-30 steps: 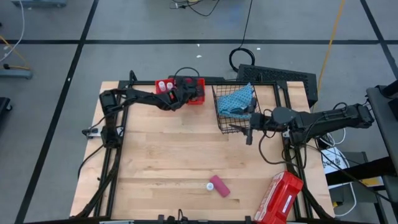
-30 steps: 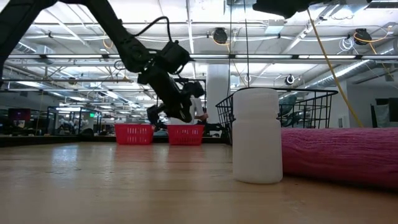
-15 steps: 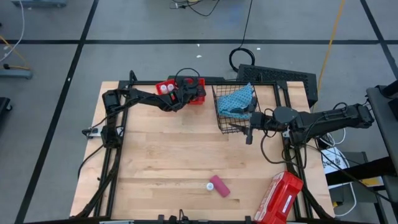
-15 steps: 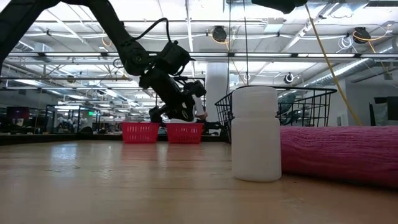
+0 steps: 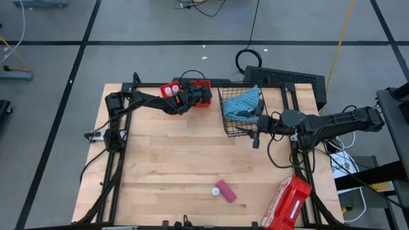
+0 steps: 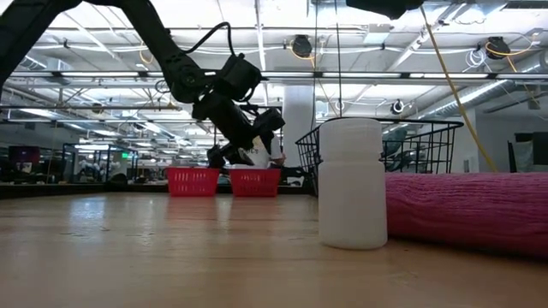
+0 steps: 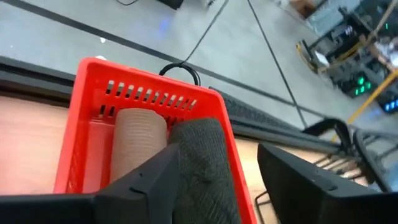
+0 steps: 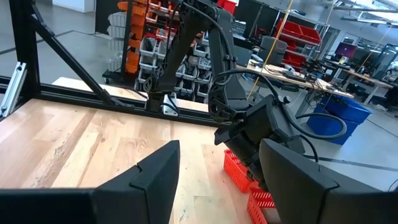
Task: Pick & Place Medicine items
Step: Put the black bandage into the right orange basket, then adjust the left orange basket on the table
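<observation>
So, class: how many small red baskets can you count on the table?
2. One red basket sits at the table's far edge holding white-capped vials; the second basket stands right beside it, under the left gripper. Contents may be partly hidden.

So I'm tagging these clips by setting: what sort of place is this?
Probably a robotics lab in an industrial workspace: a wooden table holding two arms, floor marked with dark lines, and shelving with bins behind.

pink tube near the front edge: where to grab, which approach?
Grip the pink tube across the middle of its pink body, coming straight down from above. It lies flat on the bare table, slanted, with a separate white bottle standing by its left end, so turn the fingers square to its long axis.
</observation>
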{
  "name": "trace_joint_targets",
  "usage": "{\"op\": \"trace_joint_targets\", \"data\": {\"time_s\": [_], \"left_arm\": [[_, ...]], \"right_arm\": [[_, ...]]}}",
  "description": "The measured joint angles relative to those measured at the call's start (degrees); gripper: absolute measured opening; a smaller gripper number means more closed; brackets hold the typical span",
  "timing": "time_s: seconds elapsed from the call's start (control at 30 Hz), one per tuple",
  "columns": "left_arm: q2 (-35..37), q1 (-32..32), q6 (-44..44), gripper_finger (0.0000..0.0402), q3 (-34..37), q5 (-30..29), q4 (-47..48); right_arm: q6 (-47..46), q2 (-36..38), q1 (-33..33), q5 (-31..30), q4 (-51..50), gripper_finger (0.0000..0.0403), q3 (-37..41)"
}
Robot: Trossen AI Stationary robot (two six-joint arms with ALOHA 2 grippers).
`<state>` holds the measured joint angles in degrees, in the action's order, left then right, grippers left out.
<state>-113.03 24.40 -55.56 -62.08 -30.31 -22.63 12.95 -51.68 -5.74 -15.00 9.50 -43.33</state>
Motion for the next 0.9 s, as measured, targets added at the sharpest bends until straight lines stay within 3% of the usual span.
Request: {"op": "trace_joint_targets", "data": {"time_s": [0.2, 0.43, 0.57, 0.73, 0.9], "left_arm": [[0.48, 0.0, -1.46, 0.0236, 0.0, -1.02, 0.38], [11.15, 1.68, 20.61, 0.0237, 0.0, 7.18, 2.24], [22.64, 0.79, 31.41, 0.0237, -0.07, 12.17, 15.57], [31.78, -6.31, 37.1, 0.0237, 1.59, 10.71, 36.02], [33.62, -14.39, 31.81, 0.0237, 10.46, 10.48, 37.45]], "right_arm": [[-0.25, 0.0, 0.0, 0.02, -1.24, 0.021, 0.0], [0.59, 0.02, 0.0, 0.04, -1.06, 0.021, 0.0], [1.47, 0.04, 0.0, 0.05, -1.3, 0.021, 0.0], [0.76, 0.04, -0.14, 0.11, -2.69, 0.021, 0.0], [1.24, 0.04, -0.68, 0.13, -2.57, 0.021, 0.0]]}}
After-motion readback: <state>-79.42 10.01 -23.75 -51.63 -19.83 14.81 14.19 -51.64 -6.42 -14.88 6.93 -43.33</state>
